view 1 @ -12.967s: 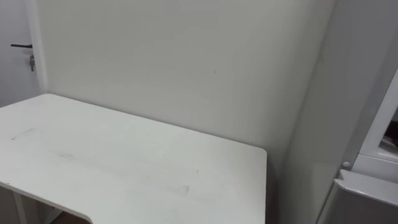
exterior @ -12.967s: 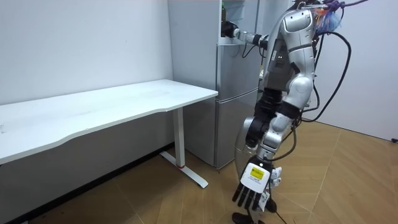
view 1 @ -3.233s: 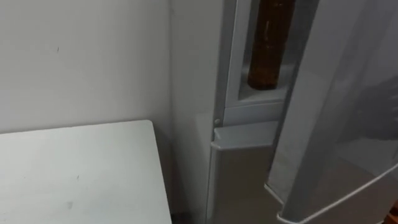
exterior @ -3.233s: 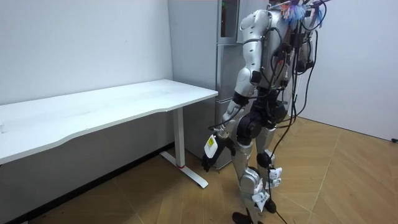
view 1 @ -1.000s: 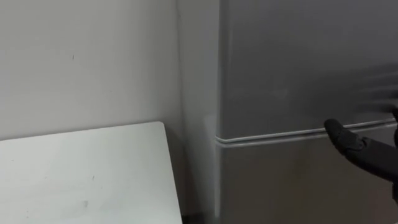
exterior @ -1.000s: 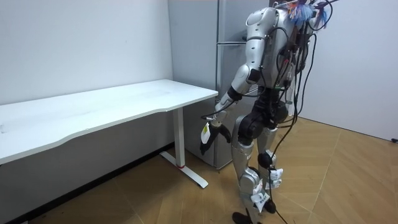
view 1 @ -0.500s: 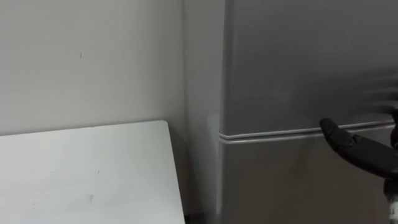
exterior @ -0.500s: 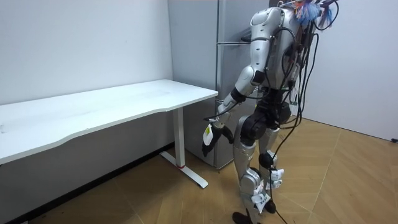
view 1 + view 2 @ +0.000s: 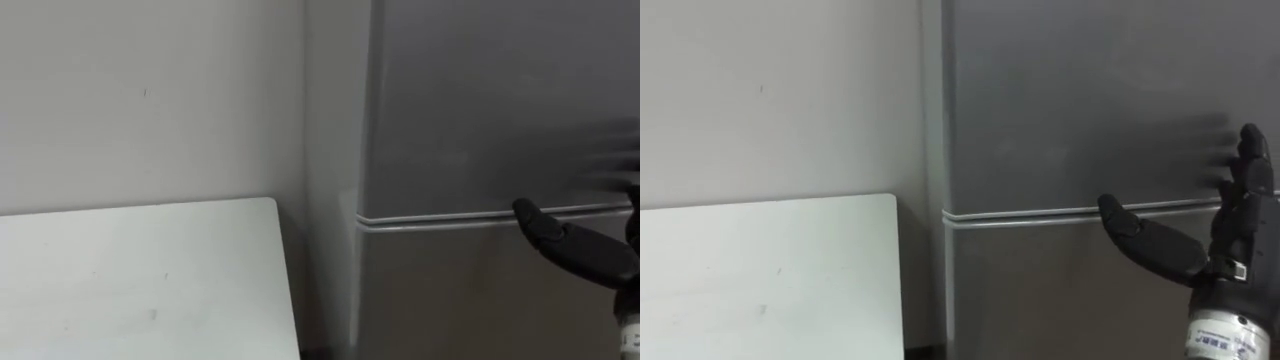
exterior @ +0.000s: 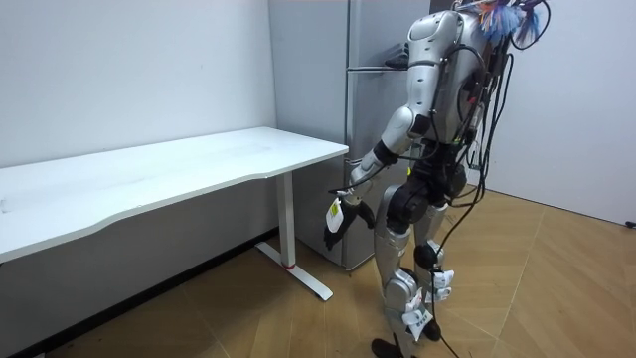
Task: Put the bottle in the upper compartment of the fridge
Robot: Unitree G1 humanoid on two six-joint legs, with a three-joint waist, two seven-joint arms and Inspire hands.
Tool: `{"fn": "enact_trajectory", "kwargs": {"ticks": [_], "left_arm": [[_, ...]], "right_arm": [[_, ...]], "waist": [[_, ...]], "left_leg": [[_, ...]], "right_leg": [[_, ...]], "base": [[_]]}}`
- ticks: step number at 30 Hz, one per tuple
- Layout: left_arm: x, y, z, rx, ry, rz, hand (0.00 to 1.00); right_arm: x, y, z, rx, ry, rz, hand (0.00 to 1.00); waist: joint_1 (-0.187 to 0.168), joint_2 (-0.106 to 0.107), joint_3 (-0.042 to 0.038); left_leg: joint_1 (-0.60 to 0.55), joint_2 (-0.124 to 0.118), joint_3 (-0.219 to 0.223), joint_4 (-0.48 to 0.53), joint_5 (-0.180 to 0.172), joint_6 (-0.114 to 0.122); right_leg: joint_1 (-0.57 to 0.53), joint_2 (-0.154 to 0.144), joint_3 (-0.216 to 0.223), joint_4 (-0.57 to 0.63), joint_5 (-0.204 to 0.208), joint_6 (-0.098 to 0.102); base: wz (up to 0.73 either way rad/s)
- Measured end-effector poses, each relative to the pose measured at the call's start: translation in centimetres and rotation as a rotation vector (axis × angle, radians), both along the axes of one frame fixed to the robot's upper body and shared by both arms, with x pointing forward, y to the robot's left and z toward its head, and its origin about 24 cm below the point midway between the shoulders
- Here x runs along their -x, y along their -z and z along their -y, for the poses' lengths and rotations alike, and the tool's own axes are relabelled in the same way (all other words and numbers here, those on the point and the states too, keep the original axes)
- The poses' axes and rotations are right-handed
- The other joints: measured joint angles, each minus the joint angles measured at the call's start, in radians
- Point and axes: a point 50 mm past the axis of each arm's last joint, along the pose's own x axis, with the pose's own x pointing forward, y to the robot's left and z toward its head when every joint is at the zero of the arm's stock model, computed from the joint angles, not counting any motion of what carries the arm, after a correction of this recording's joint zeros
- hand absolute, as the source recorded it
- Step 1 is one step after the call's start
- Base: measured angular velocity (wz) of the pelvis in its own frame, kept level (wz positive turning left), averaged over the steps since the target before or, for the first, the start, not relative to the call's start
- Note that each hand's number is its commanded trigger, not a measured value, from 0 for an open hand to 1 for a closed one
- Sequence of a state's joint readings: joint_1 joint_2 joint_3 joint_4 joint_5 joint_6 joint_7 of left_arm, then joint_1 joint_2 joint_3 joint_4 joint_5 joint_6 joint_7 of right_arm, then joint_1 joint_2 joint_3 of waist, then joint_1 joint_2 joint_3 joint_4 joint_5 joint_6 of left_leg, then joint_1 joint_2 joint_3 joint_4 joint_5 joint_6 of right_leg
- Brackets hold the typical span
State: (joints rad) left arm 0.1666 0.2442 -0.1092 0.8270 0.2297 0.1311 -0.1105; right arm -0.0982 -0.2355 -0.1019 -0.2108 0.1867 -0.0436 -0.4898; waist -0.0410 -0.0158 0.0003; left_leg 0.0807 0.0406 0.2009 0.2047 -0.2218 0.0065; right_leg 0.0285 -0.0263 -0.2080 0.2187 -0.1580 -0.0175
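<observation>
Since all three doors of the tall grey three-door fridge [image 9: 480, 120] are shut and the robot's right hand [image 9: 1235, 235] hovers by a seam between them, fingers straight and holding nothing, I'd say this one's basically done. My guess is the bottle sits behind the upper door [image 9: 1080, 100]. The left hand [image 10: 335, 217] hangs low below the level of the white tabletop [image 9: 130, 270], too small to read.

Right hand [image 9: 1238, 235] held up, fingers straight and thumb spread; left hand [image 10: 335, 221] hangs low.
</observation>
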Motion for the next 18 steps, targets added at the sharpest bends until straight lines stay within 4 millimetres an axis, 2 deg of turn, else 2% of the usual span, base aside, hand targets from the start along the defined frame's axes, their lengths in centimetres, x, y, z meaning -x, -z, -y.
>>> {"fn": "enact_trajectory", "kwargs": {"ticks": [10, 13, 16, 18], "left_arm": [[0.0, -0.1, -0.5, -0.021, -0.037, 0.016, 0.0], [0.7, -0.1, -0.8, -0.027, -0.062, 0.01, 0.0], [2.9, 0.2, -1.7, -0.047, -0.156, -0.008, 0.0], [5.7, 0.5, -2.7, -0.092, -0.214, -0.051, 0.0]], "right_arm": [[0.0, 0.0, 0.0, 0.006, 0.003, -0.001, 0.0], [0.1, 0.0, 0.3, 0.003, 0.012, 0.0, 0.0], [0.4, 0.1, 0.6, 0.008, 0.015, 0.007, 0.0], [1.0, 0.4, 1.1, 0.006, 0.018, 0.01, 0.0]], "waist": [[0.0, 0.002, -0.0003], [-0.007, 0.007, 0.0012], [-0.009, 0.002, -0.002], [-0.009, -0.004, -0.0032]], "left_leg": [[0.0, 0.0, -0.003, 0.0, 0.0, 0.0], [0.001, -0.001, -0.011, -0.001, 0.0, 0.0], [0.0, -0.002, -0.017, -0.001, 0.0, 0.0], [0.001, -0.002, -0.022, -0.001, 0.0, 0.0]], "right_leg": [[0.001, 0.0, -0.002, 0.002, 0.0, -0.001], [0.007, 0.0, -0.009, 0.0, 0.001, 0.0], [0.01, 0.0, -0.015, 0.0, 0.001, 0.0], [0.02, 0.001, -0.023, -0.008, 0.001, 0.0]], "base": [[0.0], [0.07], [0.07], [0.12]]}}
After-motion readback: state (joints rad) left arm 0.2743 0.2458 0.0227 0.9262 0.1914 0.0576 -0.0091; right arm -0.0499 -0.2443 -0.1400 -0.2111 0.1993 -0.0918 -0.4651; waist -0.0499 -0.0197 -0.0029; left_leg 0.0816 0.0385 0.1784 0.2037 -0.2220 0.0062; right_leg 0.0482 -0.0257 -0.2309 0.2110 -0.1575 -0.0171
